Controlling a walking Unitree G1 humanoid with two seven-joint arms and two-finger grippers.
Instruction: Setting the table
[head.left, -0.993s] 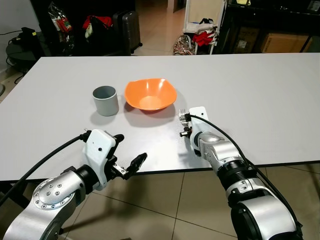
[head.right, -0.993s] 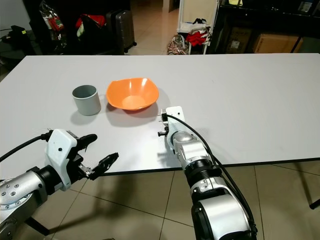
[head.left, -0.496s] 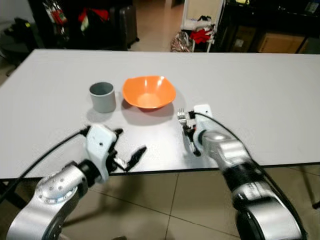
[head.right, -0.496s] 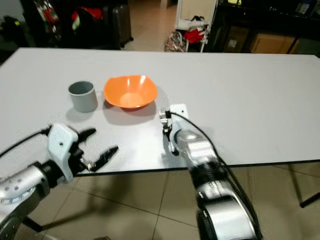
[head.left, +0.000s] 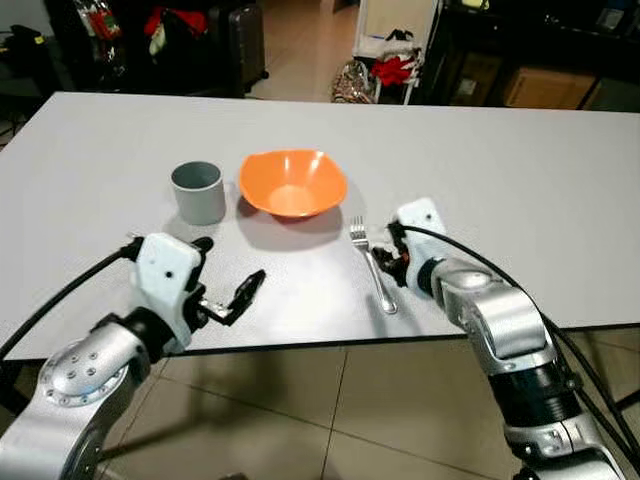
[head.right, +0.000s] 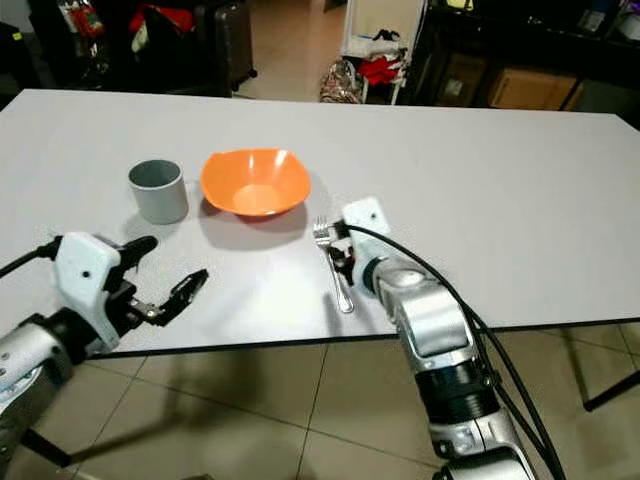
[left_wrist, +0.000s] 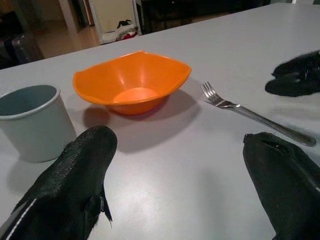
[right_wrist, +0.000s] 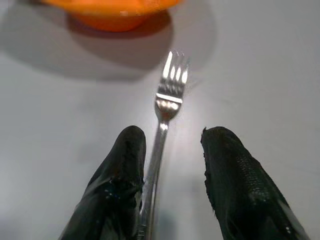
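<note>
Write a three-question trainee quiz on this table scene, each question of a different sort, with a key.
1. True or false: the fork lies flat on the white table, its tines pointing toward the orange bowl.
2. Multiple choice: what stands beside the orange bowl on the robot's left? A) a plate B) a grey cup C) a spoon
3. Fill in: the right hand has its fingers ____ with the fork's handle on the table below them.

Key
1. True. The fork is on the tabletop to the right of the bowl.
2. B. The cup stands upright, close to the bowl.
3. Open. The left hand, also open, hovers near the table's front edge.
</note>
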